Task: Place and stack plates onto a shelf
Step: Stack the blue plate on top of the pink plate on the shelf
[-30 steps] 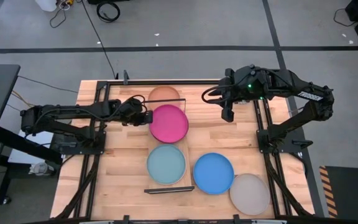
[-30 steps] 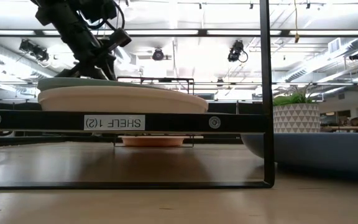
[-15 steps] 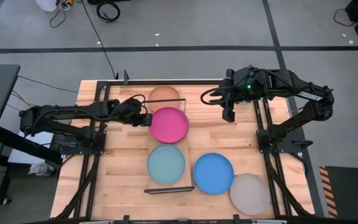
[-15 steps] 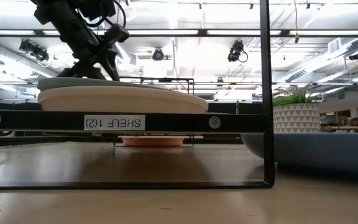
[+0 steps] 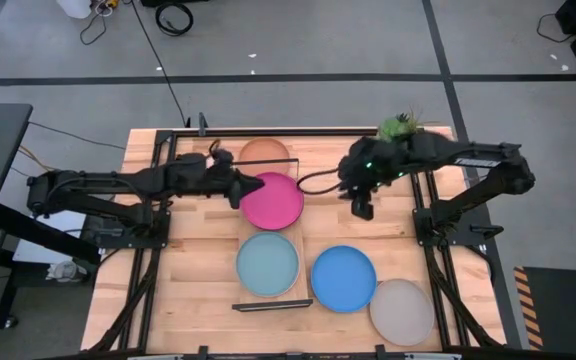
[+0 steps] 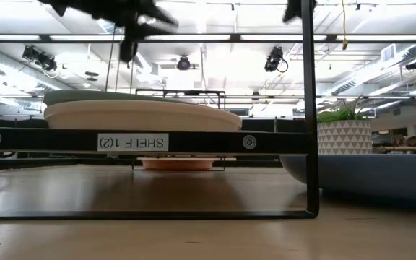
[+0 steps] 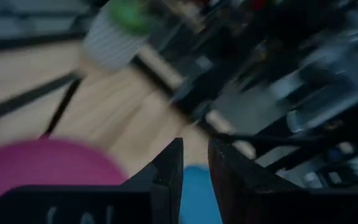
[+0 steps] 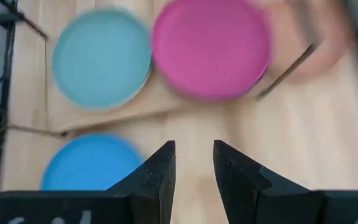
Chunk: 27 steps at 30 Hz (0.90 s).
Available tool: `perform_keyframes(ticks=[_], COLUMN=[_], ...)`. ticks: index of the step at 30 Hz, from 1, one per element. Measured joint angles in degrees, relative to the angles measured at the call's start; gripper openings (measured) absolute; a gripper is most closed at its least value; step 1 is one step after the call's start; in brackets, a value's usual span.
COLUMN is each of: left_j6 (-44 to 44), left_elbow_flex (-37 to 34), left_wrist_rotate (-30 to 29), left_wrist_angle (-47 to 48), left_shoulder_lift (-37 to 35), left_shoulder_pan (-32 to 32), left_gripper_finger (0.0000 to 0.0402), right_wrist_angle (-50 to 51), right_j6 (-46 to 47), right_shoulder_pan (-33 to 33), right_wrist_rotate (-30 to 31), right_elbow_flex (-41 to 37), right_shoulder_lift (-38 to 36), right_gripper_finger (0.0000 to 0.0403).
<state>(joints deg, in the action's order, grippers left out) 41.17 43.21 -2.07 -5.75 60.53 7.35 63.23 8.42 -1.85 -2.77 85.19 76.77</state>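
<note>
The shelf [image 5: 300,243] runs from the table's far side to its near side, in the middle. A magenta plate [image 5: 272,199] lies on its far half and a light blue plate [image 5: 267,264] on its near half. In the low view the near stack [image 6: 136,114] has a peach plate under the top one. My left gripper [image 5: 250,186] hovers above the magenta plate's left rim, open by a narrow gap and holding nothing; the left wrist view shows the plate [image 7: 42,168] below it. My right gripper [image 5: 361,208] hangs right of the shelf, narrowly open and holding nothing.
A bright blue plate [image 5: 343,278] and a grey plate [image 5: 401,311] lie on the table near its right near corner. A terracotta plate [image 5: 263,153] sits at the shelf's far end. A potted plant [image 5: 400,127] stands at the far edge, behind my right arm.
My left gripper has risen from the magenta plate's left rim, nearly out of the low view's top, and reached a little toward the right. The plate has stayed on the shelf. My right gripper has moved toward the near edge, uncovering the plant.
</note>
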Motion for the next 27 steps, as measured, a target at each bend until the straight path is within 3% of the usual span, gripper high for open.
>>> perform_keyframes(ticks=[9,12,21,27], left_j6=[-1.4,-0.6,-0.4,-1.3], left_elbow_flex=[0.0,0.0,0.0,-0.1], left_wrist_rotate=[10.0,11.3,16.0,15.8], left_wrist_angle=[-15.5,-20.0,-26.9,-28.1], left_shoulder_lift=[-0.3,-0.3,-0.3,-0.3], left_shoulder_pan=[-1.8,-1.8,-4.9,-7.0], left_gripper_finger=[0.0080,0.0080,0.0080,0.0080], right_wrist_angle=[-15.0,-18.4,-21.7,-32.0], right_j6=[22.6,27.9,26.6,26.7], right_shoulder_pan=[1.1,3.5,8.4,8.8], right_wrist_rotate=[-10.2,-10.7,-1.9,-2.6], right_elbow_flex=[-22.6,-28.0,-36.6,-43.7], right_shoulder_lift=[0.0,0.0,0.0,0.0], right_gripper_finger=[0.0115,0.0115,0.0133,0.0178])
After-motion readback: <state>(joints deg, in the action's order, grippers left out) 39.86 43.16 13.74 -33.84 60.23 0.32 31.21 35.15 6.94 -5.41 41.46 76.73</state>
